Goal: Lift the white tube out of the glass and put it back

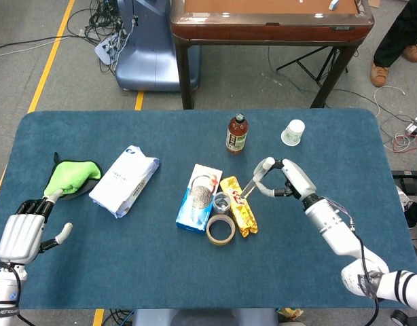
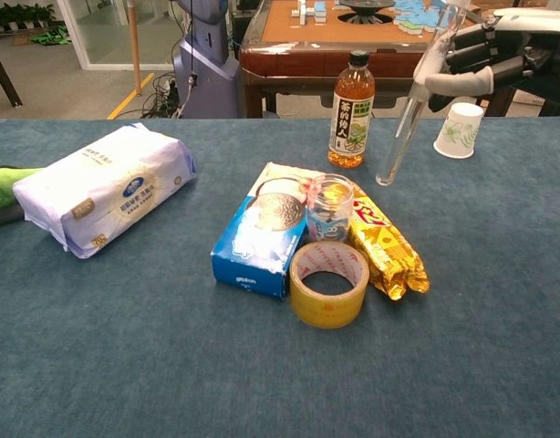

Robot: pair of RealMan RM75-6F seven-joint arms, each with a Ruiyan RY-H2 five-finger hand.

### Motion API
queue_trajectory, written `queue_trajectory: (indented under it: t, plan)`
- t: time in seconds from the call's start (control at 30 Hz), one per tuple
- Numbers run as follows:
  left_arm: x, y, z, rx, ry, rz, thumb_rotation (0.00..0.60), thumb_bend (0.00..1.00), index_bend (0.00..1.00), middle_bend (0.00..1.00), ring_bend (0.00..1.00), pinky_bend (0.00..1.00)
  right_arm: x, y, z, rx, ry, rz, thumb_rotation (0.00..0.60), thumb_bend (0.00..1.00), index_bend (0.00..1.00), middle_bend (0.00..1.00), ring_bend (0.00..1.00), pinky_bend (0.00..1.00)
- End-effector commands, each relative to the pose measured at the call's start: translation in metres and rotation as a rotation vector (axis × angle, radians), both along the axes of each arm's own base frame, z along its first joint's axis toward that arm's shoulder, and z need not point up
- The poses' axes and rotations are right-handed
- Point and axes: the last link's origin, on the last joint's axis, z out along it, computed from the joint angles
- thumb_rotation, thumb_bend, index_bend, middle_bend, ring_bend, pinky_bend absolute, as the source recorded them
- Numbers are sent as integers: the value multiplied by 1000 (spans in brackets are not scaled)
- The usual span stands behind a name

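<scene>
Just one tube (image 2: 406, 119), one glass (image 2: 329, 206)

Right hand (image 1: 280, 178) clasped, left hand (image 1: 22, 233) spread.

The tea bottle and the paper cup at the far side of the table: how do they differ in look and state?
The tea bottle is taller, clear, holds amber liquid and has a dark cap; the paper cup is shorter, white and opaque with a green leaf print. The bottle stands left of the cup. The bottle stands upright and the cup upside down on the blue table, untouched.
</scene>
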Motion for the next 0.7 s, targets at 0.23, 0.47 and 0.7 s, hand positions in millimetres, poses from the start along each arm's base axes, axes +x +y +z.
queue_trajectory:
  t: [0.23,0.47,0.7]
  plan:
    - [1,1,-2,-3,-2,-4,600,213,112,198,239,186,-18,-2,19,-186,260,80,600,517,658,513,428,312]
    - [1,1,-2,-4,-4,-2,600,213,112,198,239,186,-18,1,18,-153,196,12,600,517,658,514,428,312]
    - [0,0,-2,-1,-5,-3,600,213,112,198,239,186,-13,5,10,-27,-79,-79,600,516,658,514,428,312]
